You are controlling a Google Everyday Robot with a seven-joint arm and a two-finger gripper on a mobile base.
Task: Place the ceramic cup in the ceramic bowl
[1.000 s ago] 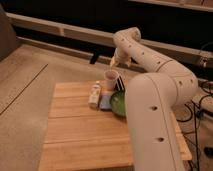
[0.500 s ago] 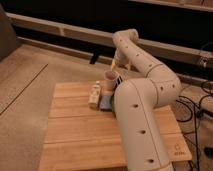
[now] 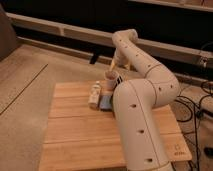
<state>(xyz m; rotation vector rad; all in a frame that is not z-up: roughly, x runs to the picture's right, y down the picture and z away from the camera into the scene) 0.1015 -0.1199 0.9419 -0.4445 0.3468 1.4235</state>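
Cup (image 3: 110, 76) beige, round; jaws just above.

No readable text or labels

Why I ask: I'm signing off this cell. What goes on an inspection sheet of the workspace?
Surface: wooden table, planks look intact.
Job's things: ceramic cup near the table's far edge; ceramic bowl hidden behind the arm.
Clutter: white bottle upright, blue flat thing beside it.
Grippers: gripper just above the cup; contact cannot be told.
Cables: black cables on the floor, image right.
Surroundings: concrete floor, dark wall behind.
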